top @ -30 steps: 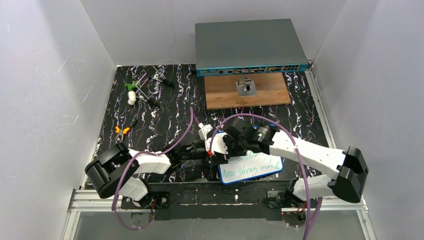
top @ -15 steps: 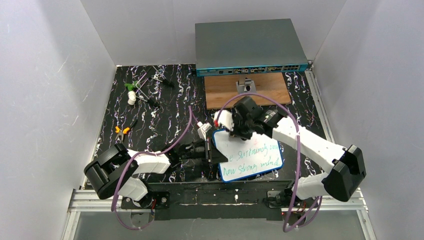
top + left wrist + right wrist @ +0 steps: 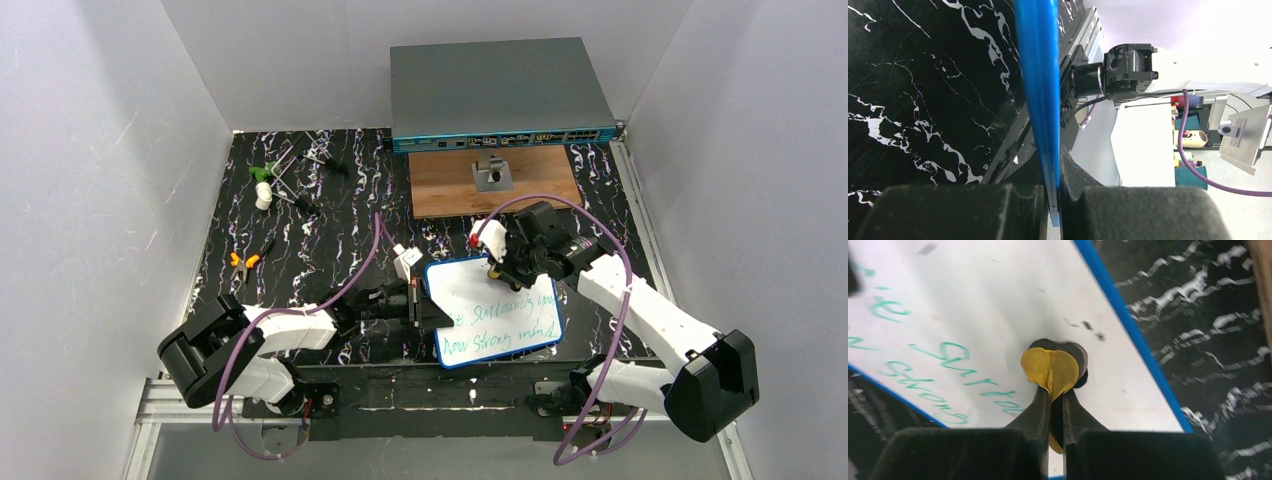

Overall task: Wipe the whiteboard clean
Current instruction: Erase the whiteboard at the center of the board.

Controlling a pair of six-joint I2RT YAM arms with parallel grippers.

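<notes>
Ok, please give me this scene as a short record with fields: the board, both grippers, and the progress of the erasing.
board: small flat white rectangular whiteboard with thin blue rim
left gripper: shut on the whiteboard's left edge
right gripper: shut on a small yellow-and-black eraser pad, which is over the board's far right part
writing: green handwritten lines on the near half; far half blank
progress: partly erased
</notes>
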